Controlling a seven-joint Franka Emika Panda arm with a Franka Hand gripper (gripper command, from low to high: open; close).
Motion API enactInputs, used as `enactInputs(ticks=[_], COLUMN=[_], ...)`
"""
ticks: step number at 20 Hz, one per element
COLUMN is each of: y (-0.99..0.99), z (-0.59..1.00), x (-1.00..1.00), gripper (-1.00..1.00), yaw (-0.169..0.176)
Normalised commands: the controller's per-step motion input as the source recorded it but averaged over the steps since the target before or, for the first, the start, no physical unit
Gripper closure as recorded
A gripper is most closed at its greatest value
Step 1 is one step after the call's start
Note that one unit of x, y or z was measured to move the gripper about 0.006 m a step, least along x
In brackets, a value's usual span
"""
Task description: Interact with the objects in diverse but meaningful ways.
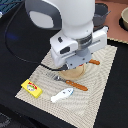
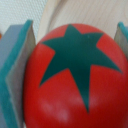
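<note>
One arm bent low over tan plate (image 1: pixel 75 73) — tool (image 2: pixel 70 75) pads flanking red tomato (image 2: pixel 72 80), contact unclear.

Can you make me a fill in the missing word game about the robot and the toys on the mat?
1. Between the gripper pads sits a red ____ with a green star top.
2. The yellow box lies on the striped ____.
3. The toy beside the yellow box is a white ____.
4. The cutlery near the plate has an ____ handle.

Missing words: tomato; mat; fish; orange
</note>
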Motion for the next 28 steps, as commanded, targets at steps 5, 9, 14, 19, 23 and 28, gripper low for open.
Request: enactInputs(ticks=[5, 9, 14, 19, 23, 28], y=[0.0, 0.0, 0.0, -0.01, -0.08, -0.27], z=[0.14, 0.75, 0.3, 0.46, 0.33, 0.15], x=[-0.12, -0.04, -0.21, -0.61, -0.74, -0.65], gripper=[-1.0, -1.0, -1.0, -1.0, -1.0, -1.0], yaw=[0.009, 0.028, 0.035, 0.088, 0.084, 0.058])
